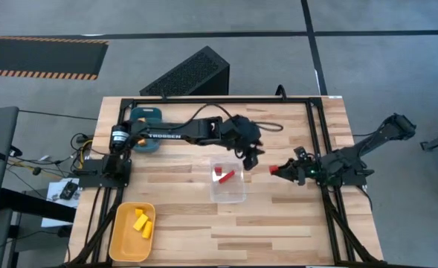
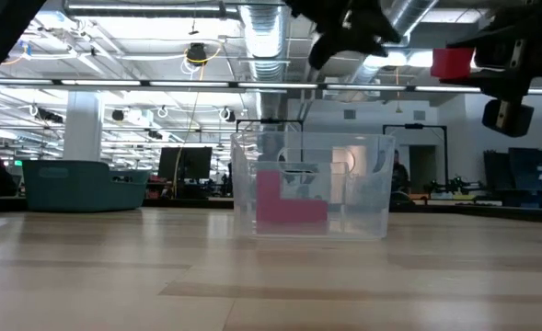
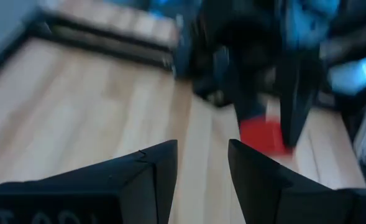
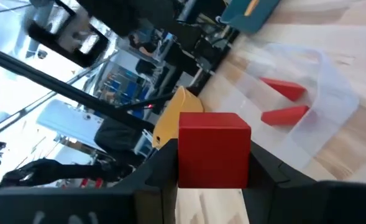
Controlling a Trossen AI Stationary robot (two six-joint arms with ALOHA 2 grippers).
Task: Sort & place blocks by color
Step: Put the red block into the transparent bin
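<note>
Table [image 1: 278,216] of pale wood is carrying a clear box [image 1: 227,184] near its middle, a yellow tray [image 1: 122,240] at the near left corner and a teal bin [image 1: 146,117] at the far left. Two red blocks [image 1: 223,176] are lying inside the clear box, one a bar and one a wedge, as the right wrist view is showing. Three yellow blocks [image 1: 143,222] are sitting in the yellow tray, clustered together.

The right gripper [image 1: 279,170] is hanging above the table just right of the clear box, its fingers clamped on a red cube [image 4: 214,149] that is sitting squarely between them. In the low view the cube is riding high, above the level of the box's rim and to its right.

The left gripper [image 1: 251,156] is reaching out across the table and hovering just beyond the far right corner of the clear box, near the right gripper. Its fingers [image 3: 148,171] are standing apart with bare wood showing between them, nothing in their grasp
</note>
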